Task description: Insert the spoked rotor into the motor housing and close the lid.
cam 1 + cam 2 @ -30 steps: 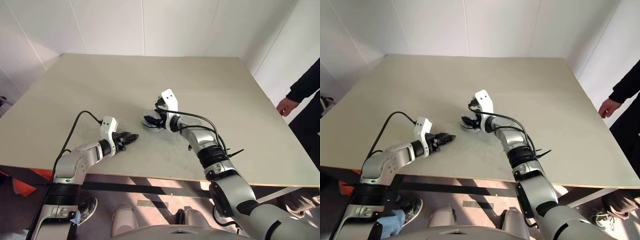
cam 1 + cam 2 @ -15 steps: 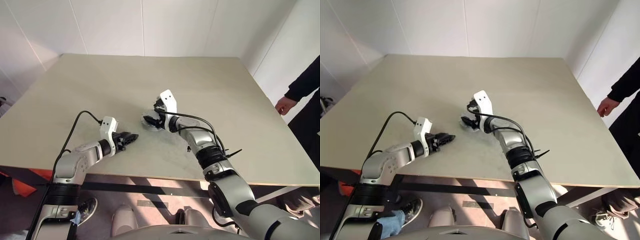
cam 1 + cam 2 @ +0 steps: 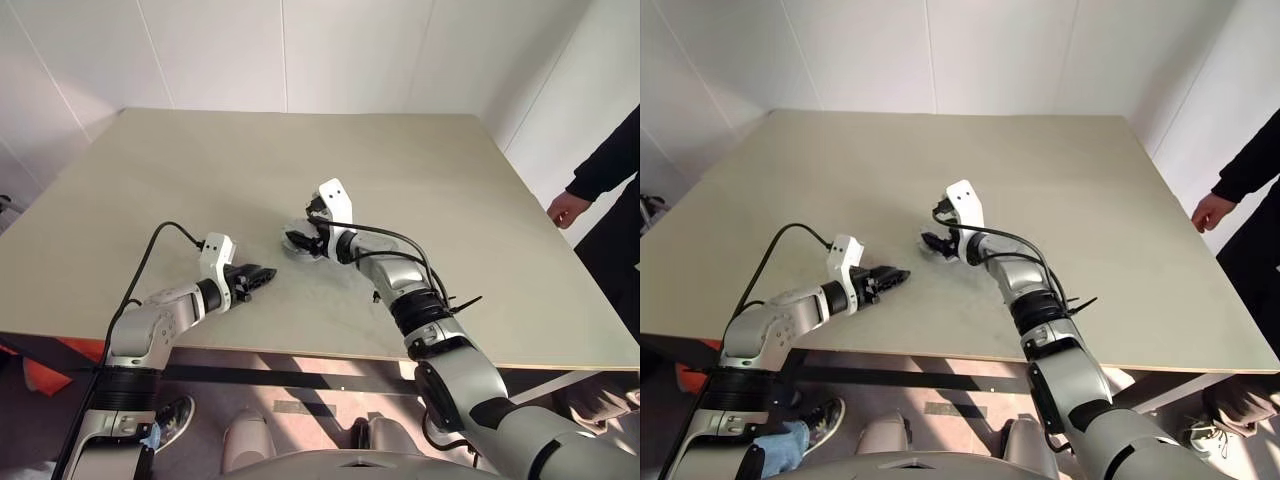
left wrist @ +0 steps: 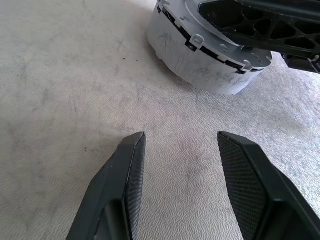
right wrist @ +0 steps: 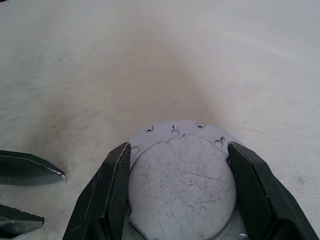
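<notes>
I see the motor housing sitting on the table near its middle, my right tool clamped around its sides. My left tool hovers nearby, half open and empty.

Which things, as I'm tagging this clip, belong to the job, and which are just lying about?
Job: motor housing; right tool, at the housing; left tool, empty.
Lying about: table; person's hand.
</notes>
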You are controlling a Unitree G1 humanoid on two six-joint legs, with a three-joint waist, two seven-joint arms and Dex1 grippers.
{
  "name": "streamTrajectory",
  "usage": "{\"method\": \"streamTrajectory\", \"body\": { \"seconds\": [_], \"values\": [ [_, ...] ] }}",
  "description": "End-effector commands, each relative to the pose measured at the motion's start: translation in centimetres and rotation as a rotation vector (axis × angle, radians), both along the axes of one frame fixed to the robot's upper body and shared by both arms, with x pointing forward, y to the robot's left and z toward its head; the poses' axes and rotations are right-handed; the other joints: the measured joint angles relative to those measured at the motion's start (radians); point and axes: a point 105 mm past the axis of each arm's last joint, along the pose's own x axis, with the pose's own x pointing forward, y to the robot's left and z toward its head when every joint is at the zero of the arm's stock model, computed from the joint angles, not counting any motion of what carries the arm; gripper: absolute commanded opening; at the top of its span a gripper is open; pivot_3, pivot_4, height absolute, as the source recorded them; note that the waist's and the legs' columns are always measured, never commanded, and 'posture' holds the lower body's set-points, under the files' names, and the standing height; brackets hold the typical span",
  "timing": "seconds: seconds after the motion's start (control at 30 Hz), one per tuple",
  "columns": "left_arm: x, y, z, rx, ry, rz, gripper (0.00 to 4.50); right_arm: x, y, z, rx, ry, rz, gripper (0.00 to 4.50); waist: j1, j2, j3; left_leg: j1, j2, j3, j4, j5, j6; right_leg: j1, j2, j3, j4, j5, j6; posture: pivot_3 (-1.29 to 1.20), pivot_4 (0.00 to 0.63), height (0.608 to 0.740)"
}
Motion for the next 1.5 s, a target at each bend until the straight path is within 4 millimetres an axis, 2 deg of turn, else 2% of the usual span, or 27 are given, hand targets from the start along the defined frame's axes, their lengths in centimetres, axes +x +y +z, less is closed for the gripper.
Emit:
{"method": "streamTrajectory", "body": {
  "seconds": [0.03,0.2,0.7,1.5],
  "values": [
    [0.1,-0.2,0.4,-0.001,-0.016,-0.006,2.42,-0.5,0.1,1.6,0.027,-0.045,0.051,2.96,0.001,0.000,0.000,0.000,0.000,0.000,0.000,0.000,0.000,0.000,0.000,0.000,0.000,0.000,0.000,0.00,0.000,0.740],
    [0.2,-0.3,0.3,-0.002,-0.015,-0.009,2.42,-1.2,0.3,2.4,0.035,-0.066,0.092,2.96,0.002,0.000,0.000,-0.001,0.000,0.000,-0.002,0.000,0.000,0.000,0.000,0.000,-0.003,0.000,0.000,0.00,0.000,0.740],
    [0.0,-0.1,0.1,0.002,-0.007,-0.005,2.42,0.5,0.1,2.8,0.067,-0.056,-0.018,2.96,0.000,0.000,0.000,0.000,0.000,0.000,-0.002,0.000,0.000,0.000,0.000,0.000,-0.003,0.000,0.000,0.00,0.000,0.740],
    [-0.1,-0.1,-0.1,0.007,-0.004,-0.002,2.42,0.9,-0.3,0.7,0.000,-0.043,-0.055,2.96,-0.001,0.000,0.000,0.001,0.000,0.000,-0.002,0.000,0.000,0.000,0.000,0.000,-0.002,0.000,0.000,0.00,0.000,0.740]
  ]
}}
